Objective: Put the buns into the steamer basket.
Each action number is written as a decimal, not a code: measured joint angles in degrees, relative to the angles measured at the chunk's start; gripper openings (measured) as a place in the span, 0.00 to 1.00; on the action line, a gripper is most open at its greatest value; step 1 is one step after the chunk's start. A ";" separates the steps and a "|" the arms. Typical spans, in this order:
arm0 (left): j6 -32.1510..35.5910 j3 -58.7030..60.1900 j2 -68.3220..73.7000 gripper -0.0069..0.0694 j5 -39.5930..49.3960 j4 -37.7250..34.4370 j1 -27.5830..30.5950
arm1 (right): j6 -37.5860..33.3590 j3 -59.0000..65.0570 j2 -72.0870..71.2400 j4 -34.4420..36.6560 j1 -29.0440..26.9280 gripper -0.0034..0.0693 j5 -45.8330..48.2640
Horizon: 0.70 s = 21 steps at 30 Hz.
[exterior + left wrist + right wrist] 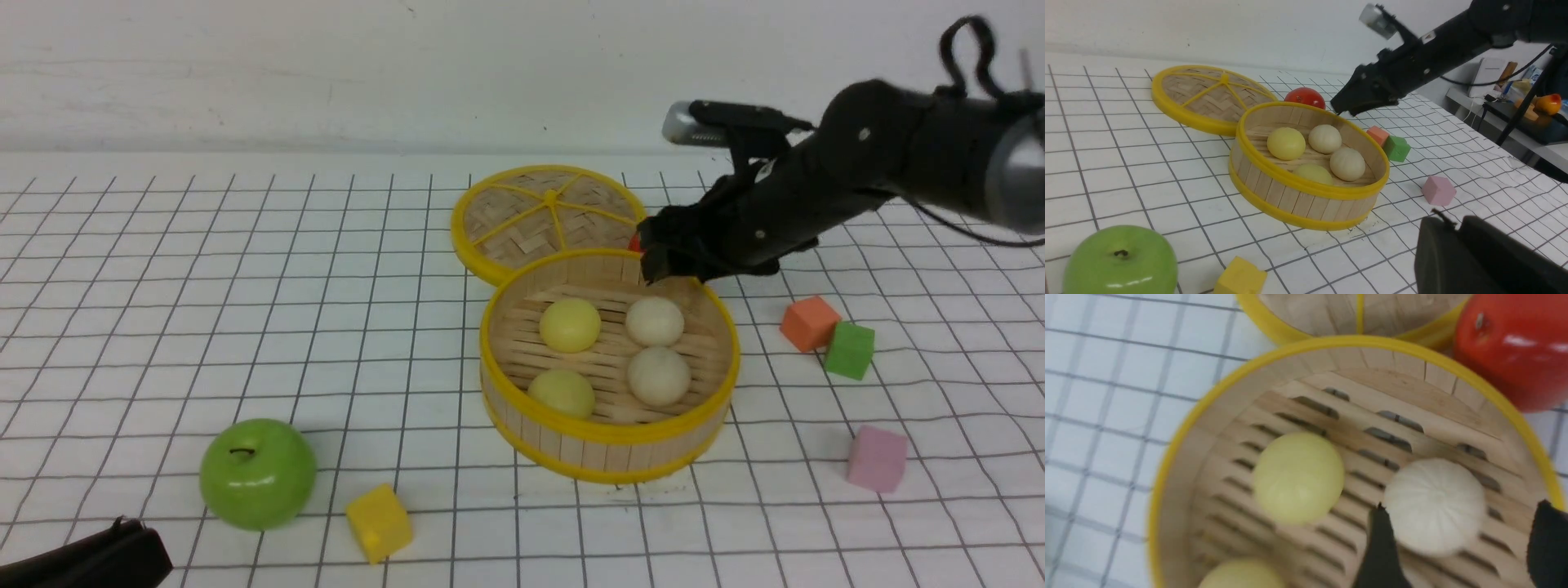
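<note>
In the front view, the steamer basket (609, 433) is sitting on the gridded table (245, 327), holding all four buns: two pale yellow buns (570, 324) on the robot's left side of the floor and two cream buns (655, 320) on its right. The right gripper (663, 255) is hanging over the basket's far rim, with nothing between its fingers. The woven lid (549, 214) is lying behind the basket, touching it. A green apple (258, 473) and yellow cube (379, 523) are resting near the front; orange (809, 322), green (849, 349) and pink (878, 458) cubes are lying to the right.

In the left wrist view, a red tomato (1305, 97) is sitting just behind the basket (1298, 202). The left gripper (1457, 253) is showing only as a dark bulk, so I cannot tell its finger state.

In the right wrist view, the right gripper's fingers (1380, 547) are standing apart, one on either side of a cream bun (1435, 504) below them and clear of it.
</note>
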 joint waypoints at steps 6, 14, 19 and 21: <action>0.00 0.00 0.00 0.18 0.06 0.00 0.00 | 6.79 6.93 -18.55 -7.75 0.00 0.45 12.54; 0.00 0.00 0.00 0.19 0.06 0.00 0.00 | 9.18 25.26 -37.92 -8.99 0.00 0.05 14.97; 0.00 0.00 0.00 0.19 0.06 0.00 0.00 | 9.18 30.34 -45.81 -9.02 0.00 0.02 18.67; 0.00 0.00 0.00 0.20 0.12 0.00 0.00 | 9.18 31.35 -49.24 -9.02 0.00 0.02 21.94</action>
